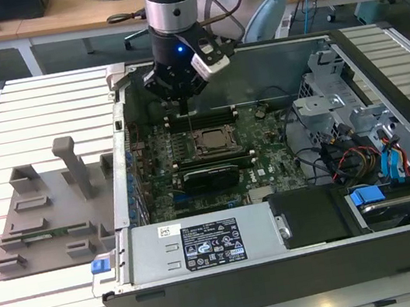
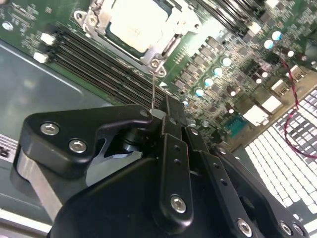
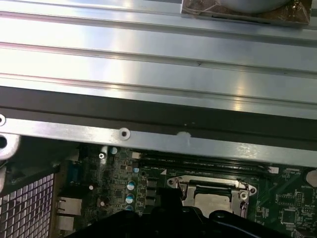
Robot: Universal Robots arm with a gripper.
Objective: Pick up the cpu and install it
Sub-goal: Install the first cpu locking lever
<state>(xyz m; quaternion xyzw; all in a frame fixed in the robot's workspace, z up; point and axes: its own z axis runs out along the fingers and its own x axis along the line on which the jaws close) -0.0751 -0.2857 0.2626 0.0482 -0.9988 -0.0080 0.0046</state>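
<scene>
Exterior view: one closed gripper hangs near one seated cpu.

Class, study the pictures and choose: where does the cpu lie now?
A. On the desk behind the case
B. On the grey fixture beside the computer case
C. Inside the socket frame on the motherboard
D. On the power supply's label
C: in the second wrist view the cpu shows its silvery top plate lying within the metal socket frame on the green motherboard.
</scene>
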